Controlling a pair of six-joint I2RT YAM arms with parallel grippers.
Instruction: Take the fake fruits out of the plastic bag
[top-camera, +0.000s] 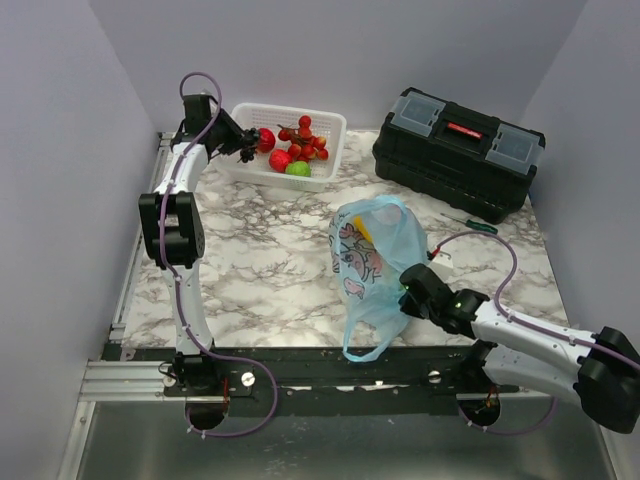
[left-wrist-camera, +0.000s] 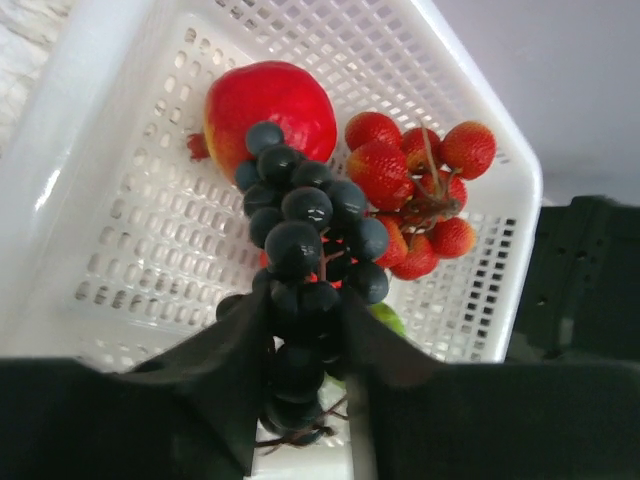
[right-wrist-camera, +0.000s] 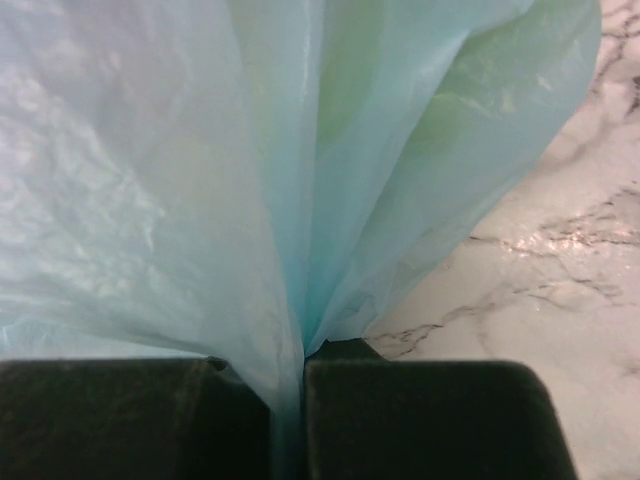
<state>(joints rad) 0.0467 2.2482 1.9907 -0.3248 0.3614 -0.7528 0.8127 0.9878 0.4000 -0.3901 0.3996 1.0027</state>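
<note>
1. Grapes filled the middle of the left wrist view: the left tool (left-wrist-camera: 300, 305) was clenched on one end of the dark grape bunch (left-wrist-camera: 305, 235), and the rest reached out over the floor of the white basket (left-wrist-camera: 150, 230).
2. That hold over the basket, at the upper left of the overhead view, looked like the last stage of a drop-off, with the bunch carried to where it could be let go among the others.
3. Inside the basket lay a red apple (left-wrist-camera: 272, 105) and a cluster of red berries (left-wrist-camera: 415, 190), close together towards the far wall. A small light-green fruit (top-camera: 298, 169) sat at the near edge.
4. The plastic bag (top-camera: 372, 250) stood slumped in the middle of the tabletop (top-camera: 250, 270), well apart from the basket.
5. The right tool (right-wrist-camera: 290, 365), at the lower right of the overhead view, was pinched tight on a fold of the bag's film, probably to anchor the light bag so it would not drag when fruit was pulled out.
6. A yellowish shape showed through the film near the bag's top; whether more fruit remained inside could not be told.
7. A black toolbox (top-camera: 458, 150) occupied the upper right, clear of both arms.
</note>
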